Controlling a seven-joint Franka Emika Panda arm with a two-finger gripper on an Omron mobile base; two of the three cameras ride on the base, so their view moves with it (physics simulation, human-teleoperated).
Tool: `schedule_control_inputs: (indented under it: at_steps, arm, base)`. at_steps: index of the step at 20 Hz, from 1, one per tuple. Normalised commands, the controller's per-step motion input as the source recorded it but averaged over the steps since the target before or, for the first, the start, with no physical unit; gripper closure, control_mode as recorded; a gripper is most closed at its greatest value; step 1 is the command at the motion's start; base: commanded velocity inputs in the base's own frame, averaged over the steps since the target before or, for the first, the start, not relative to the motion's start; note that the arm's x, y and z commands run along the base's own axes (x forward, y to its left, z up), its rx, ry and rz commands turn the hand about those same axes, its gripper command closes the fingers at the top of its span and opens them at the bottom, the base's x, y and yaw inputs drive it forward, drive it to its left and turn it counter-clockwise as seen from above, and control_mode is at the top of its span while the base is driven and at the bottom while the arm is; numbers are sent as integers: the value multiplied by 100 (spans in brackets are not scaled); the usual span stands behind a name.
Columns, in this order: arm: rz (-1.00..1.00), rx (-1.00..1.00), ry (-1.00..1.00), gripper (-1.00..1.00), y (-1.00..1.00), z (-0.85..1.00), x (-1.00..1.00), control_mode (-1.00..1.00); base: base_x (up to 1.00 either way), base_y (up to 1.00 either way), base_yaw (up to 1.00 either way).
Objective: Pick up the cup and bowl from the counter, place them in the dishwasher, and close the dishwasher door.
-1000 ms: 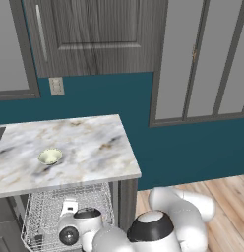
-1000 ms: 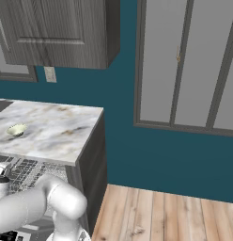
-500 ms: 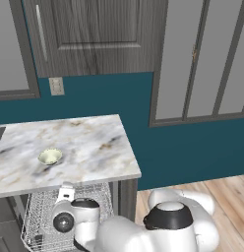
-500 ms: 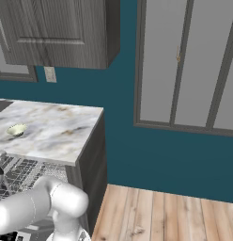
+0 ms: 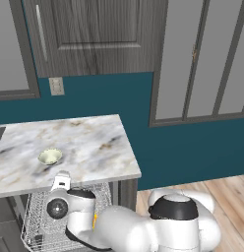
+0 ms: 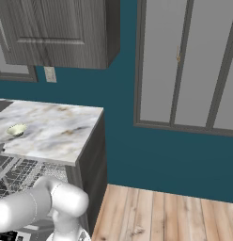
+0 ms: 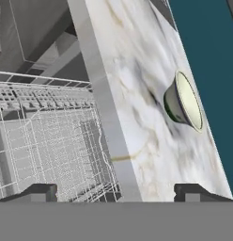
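The pale greenish bowl stands on the white marble counter. Below the slab, the dishwasher's white wire rack is pulled out. My gripper is open with nothing between its fingers. It sits just above the counter's front edge, in front and slightly right of the bowl, which it is not touching. A thin yellow sliver shows at the arm's edge over the rack; I cannot tell whether it is the cup. The dishwasher door is out of view.
Dark wood-grain wall cabinets hang above the counter against a teal wall. Tall grey panelled doors stand to the right. Wood floor lies right of the counter's end panel.
My hand has risen from over the rack up and slightly left to the counter's front edge. The arm's elbow has swung with it. The bowl has not moved, and the jaws have stayed wide.
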Motion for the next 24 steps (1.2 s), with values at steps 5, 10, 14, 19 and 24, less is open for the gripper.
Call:
schedule_control_inputs:
  at_steps: [5,10,14,19,24]
  arm:
    - [0,0,0,-100,0,9,48,-100]
    - [0,0,0,-100,0,24,38,-100]
    - [0,0,0,-100,5,28,30,-100]
    - [0,0,0,-100,7,15,28,-100]
    - [0,0,0,-100,12,0,35,-100]
  base:
    - [0,0,0]
    - [0,0,0]
    - [0,0,0]
    - [0,0,0]
    - [0,0,0]
